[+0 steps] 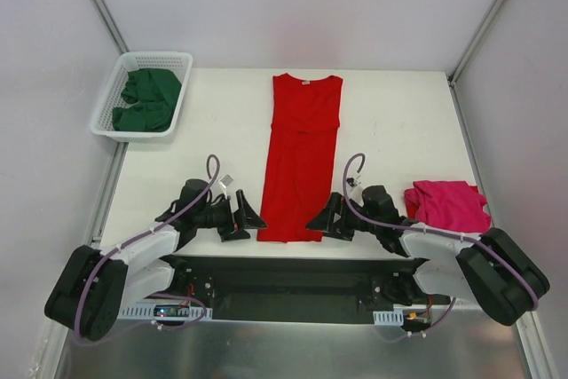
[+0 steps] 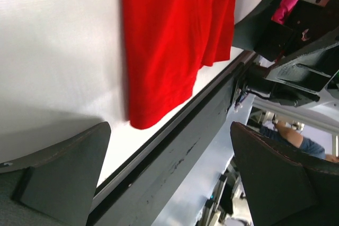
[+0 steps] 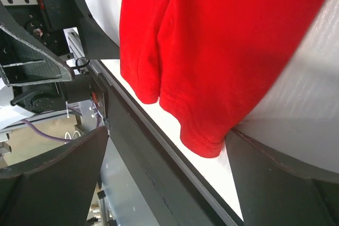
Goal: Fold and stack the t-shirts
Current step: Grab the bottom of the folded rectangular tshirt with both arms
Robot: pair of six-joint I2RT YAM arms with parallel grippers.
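A bright red t-shirt point(image 1: 302, 153) lies folded into a long narrow strip down the middle of the white table point(image 1: 399, 130), collar at the far end. My left gripper point(image 1: 244, 219) stands open just left of its near hem, and my right gripper point(image 1: 328, 221) stands open just right of it. Neither touches the cloth. In the left wrist view the red shirt's point(image 2: 169, 41) hem corner lies ahead of the open left gripper point(image 2: 172, 178). In the right wrist view the red hem point(image 3: 212, 78) lies beside the right finger of the open right gripper point(image 3: 167, 183). A folded magenta-pink t-shirt point(image 1: 448, 204) lies at the near right.
A white lattice basket point(image 1: 114, 86) at the far left corner holds crumpled dark green t-shirts point(image 1: 146, 99). The table's near edge and a black rail point(image 1: 293, 277) run just on the near side of both grippers. Metal frame posts stand at the back corners.
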